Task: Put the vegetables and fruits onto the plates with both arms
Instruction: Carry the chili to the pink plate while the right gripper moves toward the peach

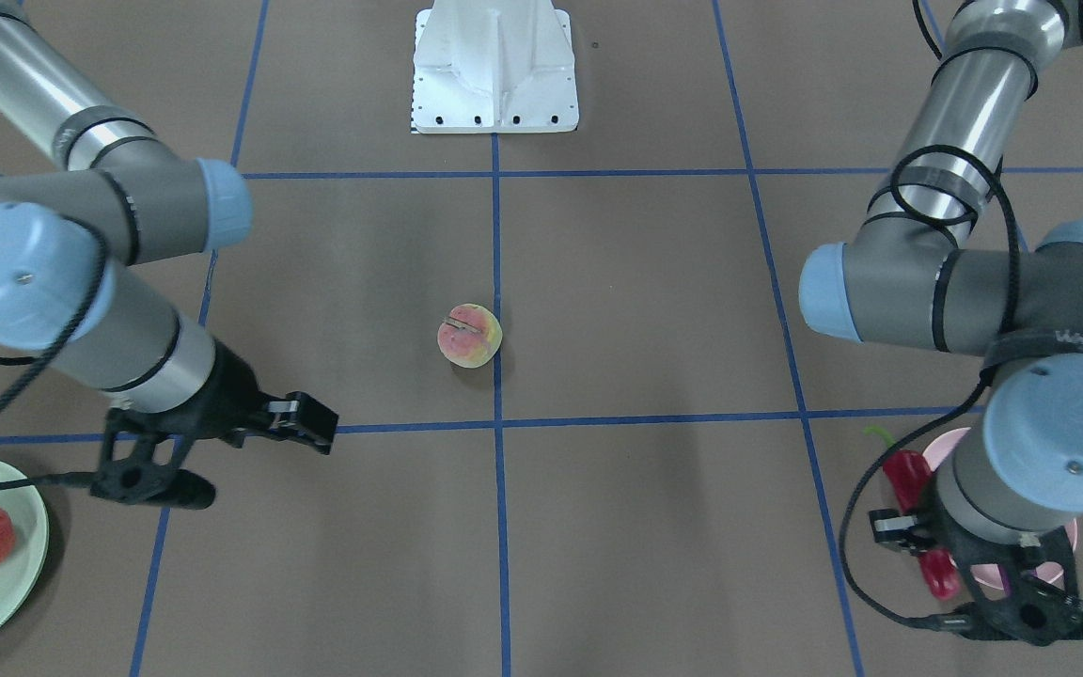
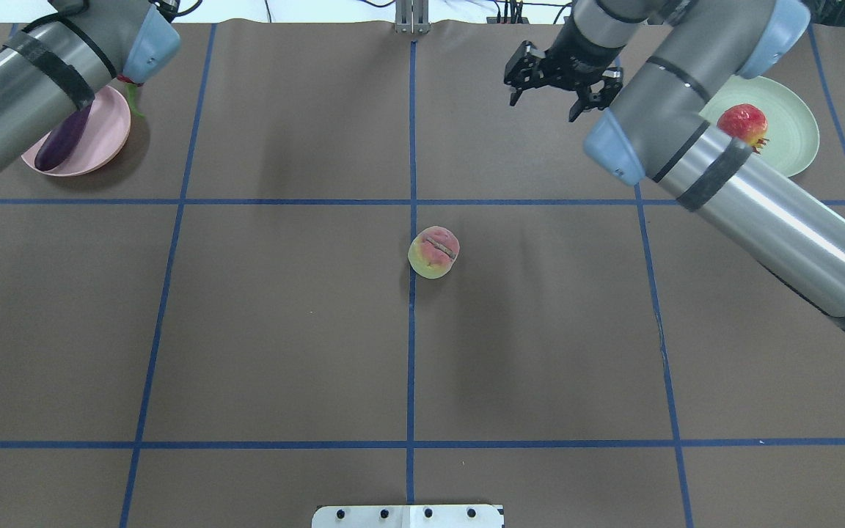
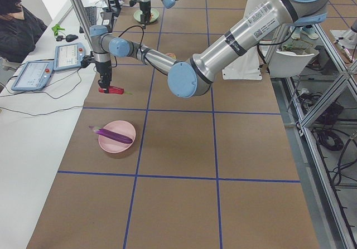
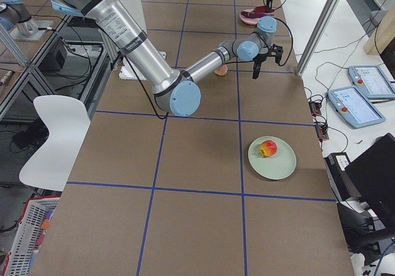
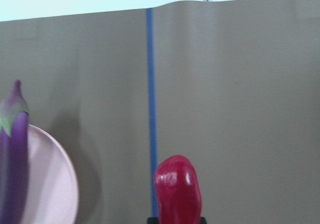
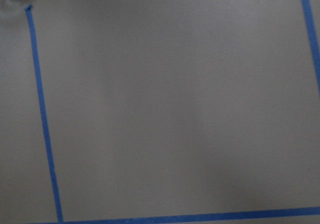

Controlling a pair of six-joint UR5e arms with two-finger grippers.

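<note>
Left hand (image 3: 104,86) clenched on the chili (image 5: 177,189), held up just beside the pink plate (image 5: 52,184); right hand (image 2: 544,107) released and empty.
The eggplant (image 2: 63,139) lay across the pink plate at the far left and took up much of it. The chili would do best carried over the bare part of the plate, turned to lie along the eggplant, and let go low so it could not roll off. That plate sat near the worktop's (image 2: 283,330) far edge, so there was little room beyond it. The peach (image 2: 433,251) lay alone mid-worktop with open ground all round, an easy reach for the right hand. The pomegranate (image 2: 741,123) sat on the green plate (image 2: 796,128) at the far right, with room left beside it.
</note>
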